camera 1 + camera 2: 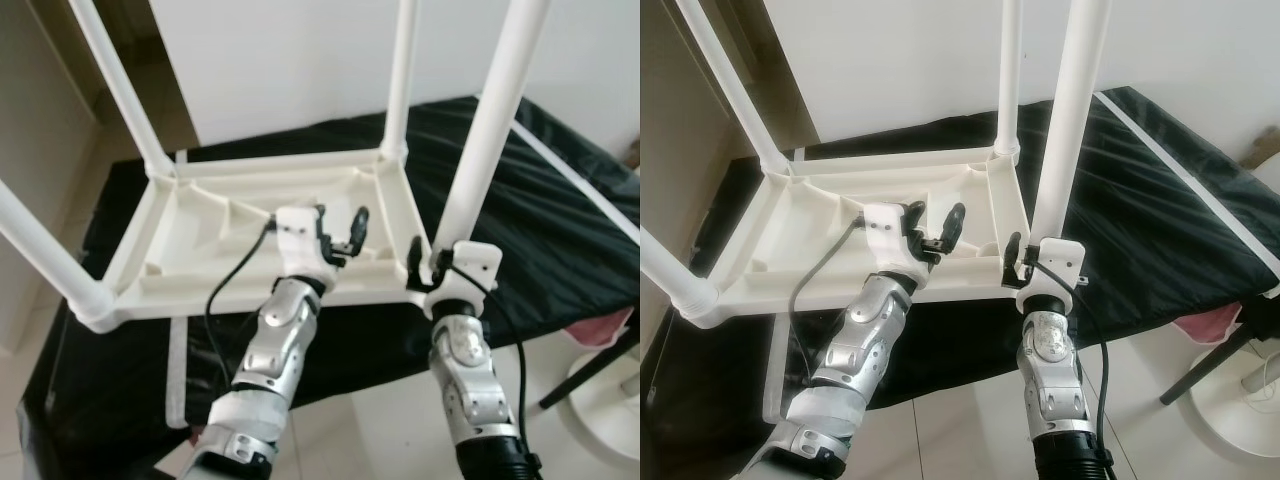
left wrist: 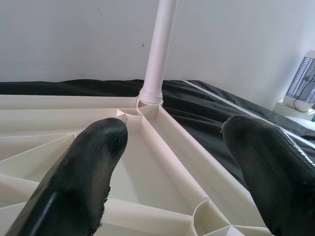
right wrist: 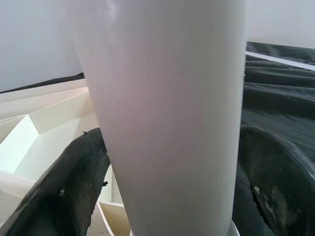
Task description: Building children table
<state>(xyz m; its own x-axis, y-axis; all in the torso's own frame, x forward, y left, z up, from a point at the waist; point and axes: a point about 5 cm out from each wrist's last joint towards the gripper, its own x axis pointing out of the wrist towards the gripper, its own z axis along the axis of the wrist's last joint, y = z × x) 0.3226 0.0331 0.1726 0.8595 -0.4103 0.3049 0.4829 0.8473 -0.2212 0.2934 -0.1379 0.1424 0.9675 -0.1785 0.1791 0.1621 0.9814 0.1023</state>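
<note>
Tabletop ribbed white plastic | R gripper clasps round leg | L gripper wide apart

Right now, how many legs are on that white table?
4: far left corner, far right corner, near left corner, and near right corner, which the right gripper flanks.

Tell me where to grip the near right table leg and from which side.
Grip the near right leg low on its round shaft, just above the socket in the upturned tabletop, approaching from the robot's side. It stands upright, so jaws straddle it level, as the right gripper does. The left gripper hovers open.
</note>
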